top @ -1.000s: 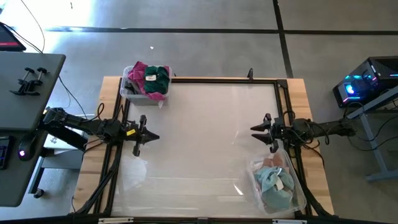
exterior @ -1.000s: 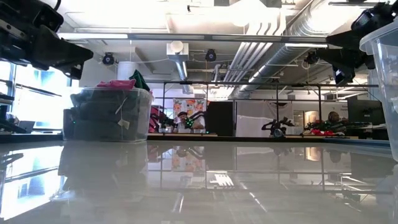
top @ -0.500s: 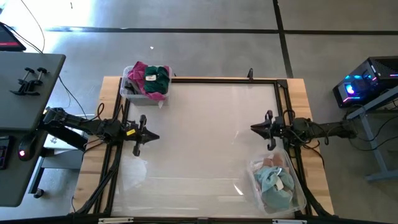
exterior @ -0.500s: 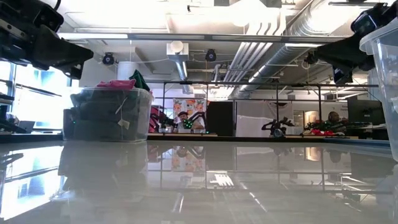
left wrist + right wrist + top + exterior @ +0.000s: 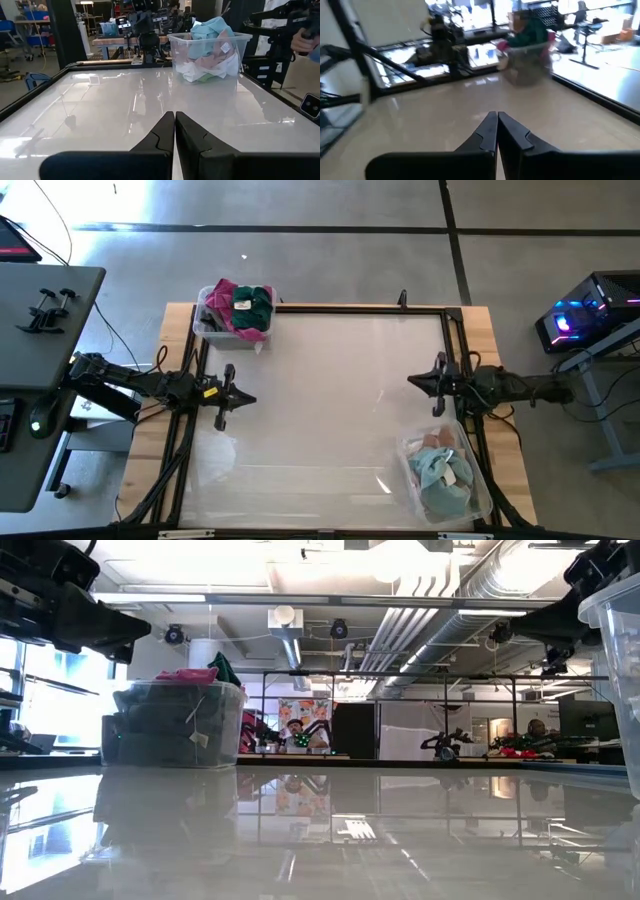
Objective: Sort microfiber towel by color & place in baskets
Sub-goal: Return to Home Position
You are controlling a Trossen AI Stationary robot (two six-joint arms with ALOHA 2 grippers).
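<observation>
**On the bench point(image 5: 320, 380), towels sorted into two clear baskets**

At a corner on the left arm's side, the small basket point(image 5: 204, 330) is seen filled with pink point(image 5: 225, 290) and dark green towels point(image 5: 256, 306). At the opposite corner, the larger basket point(image 5: 207, 90) is heaped with light blue towels point(image 5: 212, 30). The left gripper point(image 5: 250, 400) and right gripper point(image 5: 412, 383) are held empty above opposite edges, fingers pressed together.

The small basket point(image 5: 205, 328) sits on the tabletop's point(image 5: 320, 410) back left corner, a pile of towels point(image 5: 245, 305) in it. The larger basket point(image 5: 482, 490) sits on the front right corner, holding a second pile point(image 5: 440, 472). The left tool point(image 5: 250, 400) hangs by the left edge and the right tool point(image 5: 410, 383) by the right edge, well apart.
</observation>
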